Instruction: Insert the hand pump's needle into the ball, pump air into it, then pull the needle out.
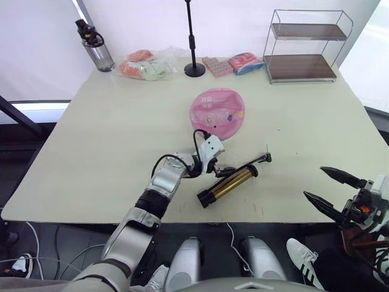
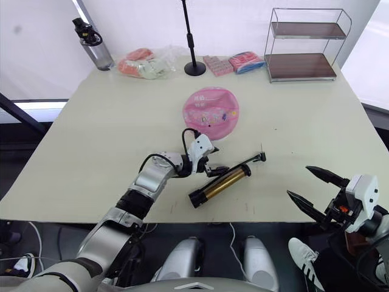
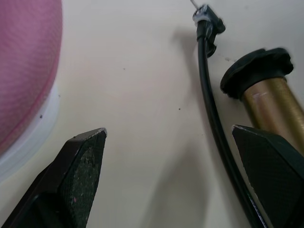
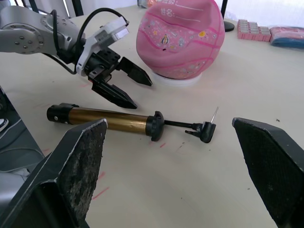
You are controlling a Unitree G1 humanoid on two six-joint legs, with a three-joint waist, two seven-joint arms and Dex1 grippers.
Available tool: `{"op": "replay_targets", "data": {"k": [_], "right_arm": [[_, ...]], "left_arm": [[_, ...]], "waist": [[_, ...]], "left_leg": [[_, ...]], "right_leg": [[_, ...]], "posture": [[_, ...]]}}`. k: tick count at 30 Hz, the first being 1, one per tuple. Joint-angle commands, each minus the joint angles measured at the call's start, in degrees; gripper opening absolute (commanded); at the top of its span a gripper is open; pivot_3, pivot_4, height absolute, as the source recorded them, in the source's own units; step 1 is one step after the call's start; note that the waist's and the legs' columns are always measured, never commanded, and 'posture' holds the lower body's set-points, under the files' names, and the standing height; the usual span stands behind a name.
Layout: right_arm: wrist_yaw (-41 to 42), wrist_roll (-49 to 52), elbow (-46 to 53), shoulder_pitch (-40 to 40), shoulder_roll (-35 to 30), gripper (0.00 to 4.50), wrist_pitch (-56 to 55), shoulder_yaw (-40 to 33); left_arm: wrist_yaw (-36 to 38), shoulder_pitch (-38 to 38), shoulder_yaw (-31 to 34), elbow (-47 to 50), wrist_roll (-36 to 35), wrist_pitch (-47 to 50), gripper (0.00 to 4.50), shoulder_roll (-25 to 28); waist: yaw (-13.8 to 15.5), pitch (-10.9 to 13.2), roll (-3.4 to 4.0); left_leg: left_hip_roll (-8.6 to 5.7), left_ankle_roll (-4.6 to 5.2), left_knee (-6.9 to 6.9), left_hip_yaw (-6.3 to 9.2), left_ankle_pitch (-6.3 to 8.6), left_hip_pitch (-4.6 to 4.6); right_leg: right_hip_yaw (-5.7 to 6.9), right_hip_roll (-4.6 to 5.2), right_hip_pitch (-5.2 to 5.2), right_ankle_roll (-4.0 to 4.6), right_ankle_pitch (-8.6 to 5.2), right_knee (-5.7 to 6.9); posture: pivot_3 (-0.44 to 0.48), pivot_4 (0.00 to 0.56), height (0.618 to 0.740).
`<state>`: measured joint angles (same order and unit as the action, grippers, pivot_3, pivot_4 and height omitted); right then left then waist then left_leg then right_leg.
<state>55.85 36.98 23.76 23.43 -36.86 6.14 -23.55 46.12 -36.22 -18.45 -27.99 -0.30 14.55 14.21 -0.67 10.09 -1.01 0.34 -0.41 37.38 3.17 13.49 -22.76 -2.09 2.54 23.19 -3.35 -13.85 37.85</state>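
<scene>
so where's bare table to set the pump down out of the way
Bare: the left side between water bottle and left claw, and right, below the wire shelf. Crowded: back edge, and the centre around ball and hand pump.

Needle perhaps too thin for the head views; ball cut off at wrist-view edge.

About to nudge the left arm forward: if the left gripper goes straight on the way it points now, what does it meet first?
Most likely the bare table. The left gripper is open, its fingers straddling the hand pump hose, aimed between the ball and the pump barrel. Depth is unclear, but the hose could brush one finger first.
</scene>
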Motion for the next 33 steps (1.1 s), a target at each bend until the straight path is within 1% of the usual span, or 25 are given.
{"op": "replay_targets", "data": {"k": [1, 12, 17, 19, 21, 22, 24, 26, 28, 29, 33], "right_arm": [[0.40, 0.75, 1.91, 0.40, -0.17, 4.43, -0.54, -1.91], [0.85, 0.22, 1.60, 0.66, -0.76, 4.43, -0.82, -2.50], [1.06, -0.10, 1.14, 0.24, -0.77, 4.43, -1.06, -2.40], [1.08, -0.21, 1.15, 0.17, -0.67, 4.50, -1.07, -2.41], [1.10, -0.31, 1.14, 0.18, -0.63, 4.50, -1.11, -2.48], [1.08, -0.34, 1.16, 0.19, -0.61, 4.50, -1.12, -2.50], [0.99, -0.44, 1.16, 0.24, -0.56, 4.50, -1.14, -2.54], [0.67, -0.45, 1.18, 0.15, -0.34, 4.50, -1.18, -2.61], [0.53, -0.48, 1.12, -0.01, -0.24, 4.50, -1.21, -2.58], [0.48, -0.50, 1.11, -0.06, -0.20, 4.50, -1.22, -2.54], [0.37, -0.51, 1.11, -0.14, -0.12, 4.50, -1.26, -2.43]], "left_arm": [[-0.46, -2.41, -0.80, -1.98, 1.28, -0.77, 4.50, -2.17], [-1.03, -4.73, -1.65, -7.36, 3.99, 1.00, 4.50, -6.52], [-0.81, -5.71, -2.75, -8.41, 5.32, 3.84, 4.50, -7.95], [-0.36, -5.53, -3.06, -8.10, 5.44, 5.19, 3.98, -8.30], [0.21, -5.26, -3.43, -7.55, 5.43, 6.19, 3.11, -8.44], [0.47, -5.15, -3.59, -7.33, 5.46, 6.46, 2.59, -8.44], [0.73, -4.84, -3.68, -6.79, 5.38, 6.84, 2.18, -8.60], [1.57, -4.36, -3.14, -6.11, 4.36, 7.75, 1.46, -9.09], [1.85, -4.18, -3.08, -5.76, 4.29, 7.93, 0.58, -9.07], [1.93, -4.10, -3.07, -5.56, 4.40, 7.93, 0.02, -8.96], [2.24, -3.83, -2.84, -4.93, 4.40, 7.62, 0.02, -8.61]], "waist": [[0.00, 0.00, -0.01], [0.02, 0.01, -0.01], [0.10, 0.00, -0.01], [0.10, 0.00, -0.01], [0.07, 0.00, -0.01], [0.11, 0.00, -0.01], [0.11, 0.00, -0.01], [0.09, -0.01, 0.00], [0.09, 0.00, -0.01], [0.10, -0.01, -0.01], [0.05, -0.01, 0.00]], "left_leg": [[-0.01, 0.00, 0.00, 0.00, 0.00, -0.01], [-0.02, 0.00, 0.01, 0.03, 0.00, -0.01], [-0.02, 0.00, 0.01, 0.04, 0.00, -0.01], [-0.02, 0.00, 0.02, 0.06, 0.00, 0.00], [-0.02, 0.00, 0.02, 0.06, 0.00, 0.00], [-0.03, 0.00, 0.02, 0.07, 0.00, 0.00], [-0.03, 0.00, 0.02, 0.09, 0.00, -0.01], [-0.03, 0.00, 0.02, 0.09, 0.00, -0.01], [-0.03, 0.00, 0.02, 0.09, 0.00, -0.01], [-0.03, 0.00, 0.02, 0.10, 0.00, -0.01], [-0.03, 0.00, 0.02, 0.10, 0.00, 0.01]], "right_leg": [[0.00, 0.00, 0.00, 0.00, 0.00, 0.00], [0.02, 0.00, 0.00, -0.01, 0.00, 0.01], [0.03, 0.00, 0.00, -0.01, 0.00, 0.01], [0.04, 0.00, -0.01, -0.01, 0.00, 0.01], [0.04, 0.00, -0.02, -0.01, 0.00, 0.01], [0.04, 0.00, -0.02, -0.01, 0.00, 0.01], [0.06, 0.00, -0.02, -0.01, 0.00, 0.01], [0.06, 0.00, -0.02, -0.01, 0.00, 0.01], [0.06, 0.00, -0.02, -0.01, 0.00, 0.01], [0.06, 0.00, -0.02, -0.01, 0.00, 0.01], [0.07, 0.00, -0.03, -0.01, 0.00, 0.02]], "posture": [[0.000, 0.150, 0.731], [0.000, 0.150, 0.731], [0.000, 0.150, 0.731], [0.000, 0.150, 0.731], [0.000, 0.150, 0.731], [0.000, 0.150, 0.731], [0.000, 0.150, 0.731], [0.000, 0.150, 0.731], [0.000, 0.150, 0.731], [0.000, 0.150, 0.731], [0.000, 0.150, 0.731]]}}
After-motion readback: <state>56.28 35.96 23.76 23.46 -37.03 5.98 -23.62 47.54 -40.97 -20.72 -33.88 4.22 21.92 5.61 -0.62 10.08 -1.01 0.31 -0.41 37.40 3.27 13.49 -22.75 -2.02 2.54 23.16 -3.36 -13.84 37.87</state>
